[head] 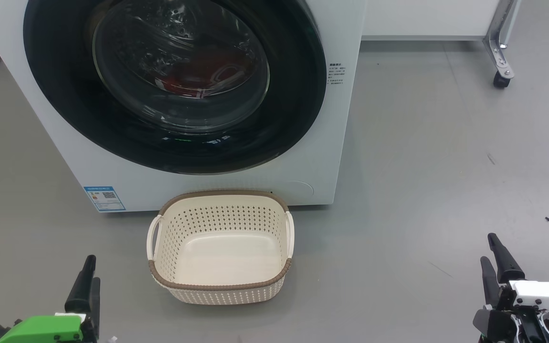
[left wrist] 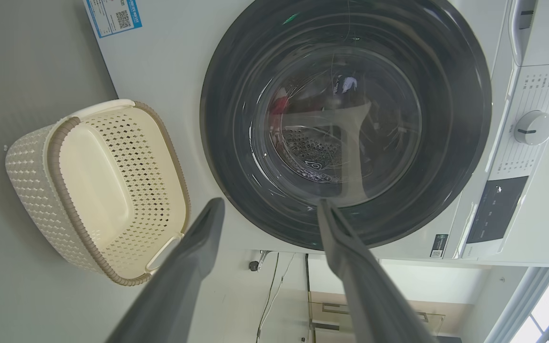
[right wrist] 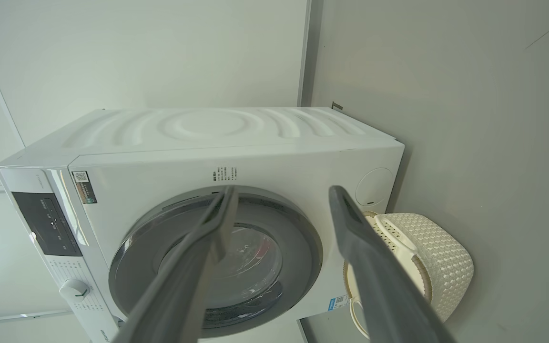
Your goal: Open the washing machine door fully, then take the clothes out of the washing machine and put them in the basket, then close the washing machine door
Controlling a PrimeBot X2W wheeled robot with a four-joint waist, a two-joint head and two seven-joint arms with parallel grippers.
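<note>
Shutting in clothes [head: 193, 71], door [head: 293, 95] stands behind basket [head: 222, 193]; left fingers [head: 84, 286], right fingers [head: 503, 252] spread empty.

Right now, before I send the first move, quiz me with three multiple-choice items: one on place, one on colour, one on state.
1. Where does the basket stand relative to the washing machine?
A. On top of it
B. On the floor in front of it
C. Inside its drum

2. What colour is the basket's woven rim?
A. Blue
B. Black
C. Brown

3. What state is the washing machine door in?
A. Shut
B. Swung fully open
C. Removed

Answers:
1 B: the head view shows it on the grey floor just before the machine's front.
2 C: a brown band runs round its top edge.
3 A: the black ring sits flush on the front, with the red clothes behind the glass.
</note>
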